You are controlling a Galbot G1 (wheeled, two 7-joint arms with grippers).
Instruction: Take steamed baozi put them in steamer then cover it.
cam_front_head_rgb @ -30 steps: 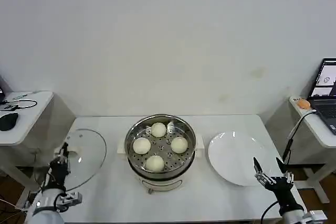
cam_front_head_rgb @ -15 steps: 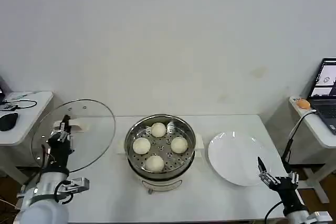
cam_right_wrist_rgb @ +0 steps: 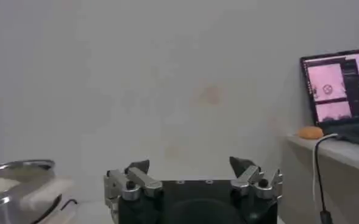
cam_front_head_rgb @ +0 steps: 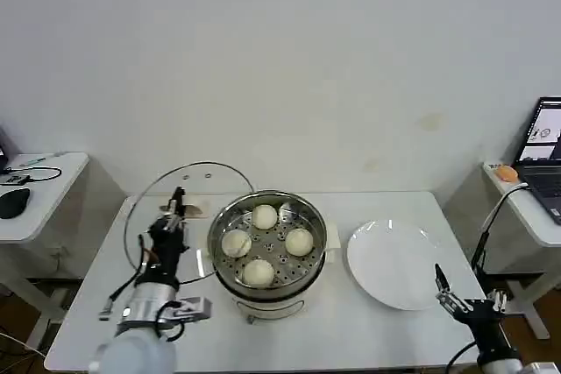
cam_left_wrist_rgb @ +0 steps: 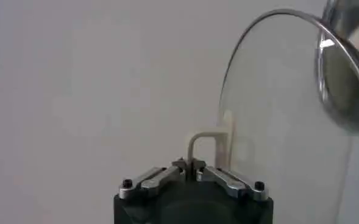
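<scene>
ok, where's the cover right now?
Head view: the cover is held upright by its handle in the left pincer, off the table, just left of the steamer.

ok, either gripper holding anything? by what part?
Left gripper holds the cover by its centre handle, tilted beside the steamer. Right gripper is open, empty.

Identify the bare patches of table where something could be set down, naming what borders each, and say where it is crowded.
Free: the table front strip before the steamer and white plate, and the far right corner behind the plate. Crowded: left of the steamer, where the left gripper holds the cover tilted beside its rim.
</scene>
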